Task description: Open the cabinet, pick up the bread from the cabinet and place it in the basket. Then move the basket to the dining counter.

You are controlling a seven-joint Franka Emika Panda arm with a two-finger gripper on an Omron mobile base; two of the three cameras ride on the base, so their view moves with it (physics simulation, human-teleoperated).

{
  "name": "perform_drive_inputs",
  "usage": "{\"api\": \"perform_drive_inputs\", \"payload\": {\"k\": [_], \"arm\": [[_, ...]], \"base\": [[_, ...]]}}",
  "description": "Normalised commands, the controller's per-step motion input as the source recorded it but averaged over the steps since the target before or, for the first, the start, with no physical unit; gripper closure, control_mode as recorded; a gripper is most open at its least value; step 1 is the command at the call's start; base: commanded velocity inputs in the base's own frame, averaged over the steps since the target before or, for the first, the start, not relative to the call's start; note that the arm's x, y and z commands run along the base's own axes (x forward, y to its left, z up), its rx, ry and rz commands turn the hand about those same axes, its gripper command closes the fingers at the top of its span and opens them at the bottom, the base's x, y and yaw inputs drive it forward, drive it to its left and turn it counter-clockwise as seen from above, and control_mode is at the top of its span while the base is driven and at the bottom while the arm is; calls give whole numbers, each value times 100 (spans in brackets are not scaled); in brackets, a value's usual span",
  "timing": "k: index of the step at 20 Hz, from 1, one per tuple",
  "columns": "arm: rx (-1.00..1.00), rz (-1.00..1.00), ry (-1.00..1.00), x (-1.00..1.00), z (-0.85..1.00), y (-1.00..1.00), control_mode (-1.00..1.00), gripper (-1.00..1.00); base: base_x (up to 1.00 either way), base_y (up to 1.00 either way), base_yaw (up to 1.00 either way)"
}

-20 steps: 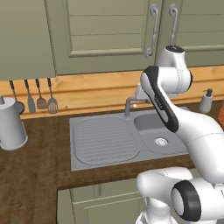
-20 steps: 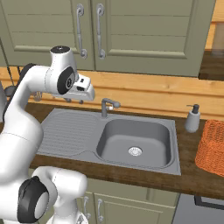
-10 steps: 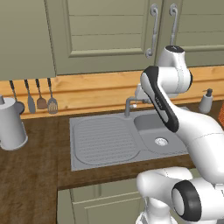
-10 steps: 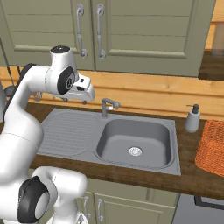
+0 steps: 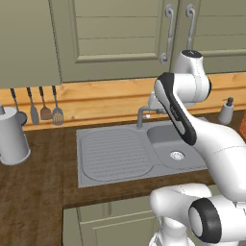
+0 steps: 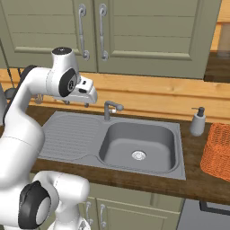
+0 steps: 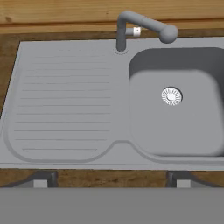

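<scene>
The sink (image 6: 112,139) is sitting sunk in the worktop (image 6: 188,182), its draining board to the left of the bowl and the tap (image 6: 111,108) standing behind them. The cabinet (image 6: 148,31) is hanging above, against the wall. The soap dispenser (image 6: 197,121) is standing right of the sink, with the basket (image 6: 218,152) lying further right. Utensils (image 5: 44,105) are hanging left of the sink, beside what is probably a paper towel roll.

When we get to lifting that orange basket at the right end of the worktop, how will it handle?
The basket looks woven wicker, so probably light for its size and fairly stiff, with some flex at the rim. Its textured weave should grip well, not slip. It appears low and wide, so tipping seems unlikely, though part of it lies beyond the picture's edge.
</scene>
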Motion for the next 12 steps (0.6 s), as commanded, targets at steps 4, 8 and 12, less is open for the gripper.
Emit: {"api": "perform_drive_inputs", "payload": {"k": [4,8,12], "arm": [[0,0,0,0,0,0,-100,-100],[0,0,0,0,0,0,-100,-100],[0,0,-5,-14,0,0,-100,-100]], "base": [[0,0,0],[0,0,0],[0,0,0]]}}
